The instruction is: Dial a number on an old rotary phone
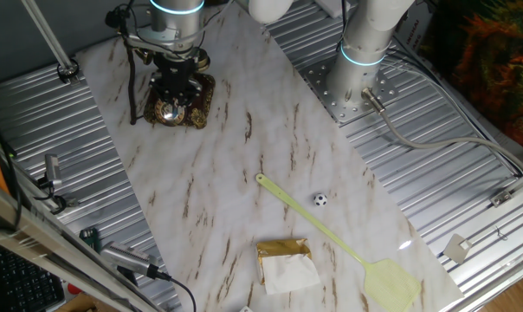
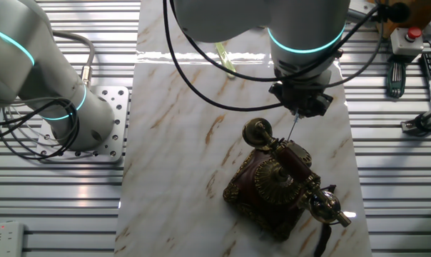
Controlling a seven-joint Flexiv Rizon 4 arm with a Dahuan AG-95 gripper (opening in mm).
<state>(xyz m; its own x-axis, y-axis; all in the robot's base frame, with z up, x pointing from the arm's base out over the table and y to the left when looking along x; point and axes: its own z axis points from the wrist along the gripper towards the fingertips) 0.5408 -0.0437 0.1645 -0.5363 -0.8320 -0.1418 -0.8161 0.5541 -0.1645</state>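
Note:
The old rotary phone (image 1: 180, 101) stands at the far left of the marble board, with an ornate dark bronze body and a round brass dial (image 1: 169, 111) on its front. In the other fixed view the phone (image 2: 276, 187) shows with its dark red-and-brass handset (image 2: 295, 163) lying on the cradle. My gripper (image 2: 298, 112) hangs right above the phone, by the handset's far brass end. Its jaws look shut. A thin pale rod (image 2: 293, 128) runs from its tip down to the phone top. In one fixed view the gripper (image 1: 176, 85) covers the phone's upper part.
A yellow-green fly swatter (image 1: 331, 238) lies across the near part of the board. A small black-and-white ball (image 1: 319, 199) sits beside it. A gold packet with white tissue (image 1: 285, 263) lies at the front. The arm's base (image 1: 364, 54) stands on the right metal plate.

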